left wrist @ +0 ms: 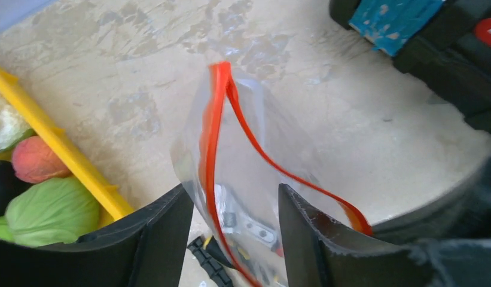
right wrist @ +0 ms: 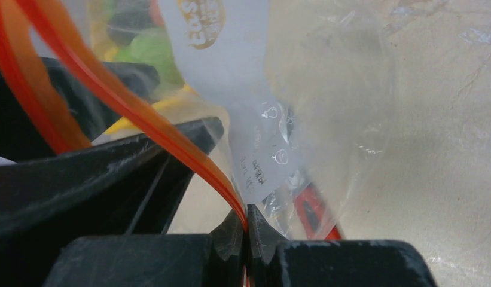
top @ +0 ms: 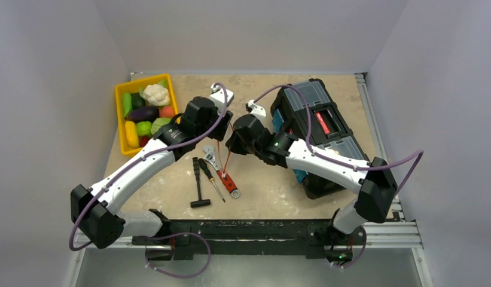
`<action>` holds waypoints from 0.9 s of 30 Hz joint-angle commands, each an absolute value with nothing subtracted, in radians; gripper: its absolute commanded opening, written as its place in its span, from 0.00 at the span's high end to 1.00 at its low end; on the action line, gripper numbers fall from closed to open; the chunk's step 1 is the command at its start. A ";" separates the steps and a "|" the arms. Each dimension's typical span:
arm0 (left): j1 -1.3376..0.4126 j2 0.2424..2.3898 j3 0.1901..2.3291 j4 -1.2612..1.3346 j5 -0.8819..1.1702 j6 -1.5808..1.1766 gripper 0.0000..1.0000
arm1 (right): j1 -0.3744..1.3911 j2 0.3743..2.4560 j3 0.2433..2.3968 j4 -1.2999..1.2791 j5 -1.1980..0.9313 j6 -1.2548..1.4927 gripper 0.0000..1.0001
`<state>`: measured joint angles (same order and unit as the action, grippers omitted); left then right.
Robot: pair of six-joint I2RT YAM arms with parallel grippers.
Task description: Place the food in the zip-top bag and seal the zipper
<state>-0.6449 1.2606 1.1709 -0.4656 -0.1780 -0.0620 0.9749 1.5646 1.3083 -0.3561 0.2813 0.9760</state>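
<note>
The crinkly clear plastic zip-top bag (left wrist: 255, 149) is held up over the beige table (top: 273, 185) between the two arms, its mouth gaping. The right hand (right wrist: 247, 214) is pinched tight on the bag's thin red-orange zipper strip (right wrist: 141, 116). The left hand (left wrist: 234, 191) stands wide, one finger on either side of the bag. The small toy food (top: 144, 113) lies in the yellow plastic bin (top: 118, 116) at the table's far left, apart from the bag

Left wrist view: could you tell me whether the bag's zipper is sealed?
No, the zipper runs as two separated red-orange strips.
</note>
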 commanded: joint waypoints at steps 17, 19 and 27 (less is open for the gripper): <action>-0.651 1.290 1.228 -0.495 -0.274 0.048 1.00 | 0.874 1.160 1.156 -0.354 0.430 0.676 1.00; -0.653 1.281 1.225 -0.500 -0.174 0.052 1.00 | 0.874 1.136 1.123 -0.327 0.379 0.646 1.00; -0.653 1.302 1.254 -0.527 0.057 0.026 1.00 | 0.874 1.198 1.130 -0.335 0.238 0.571 1.00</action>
<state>-0.6559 1.3109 1.2152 -0.5308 -0.0799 0.0227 0.8761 1.1763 1.1061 -0.3363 0.2836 0.6453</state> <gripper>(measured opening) 0.003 0.003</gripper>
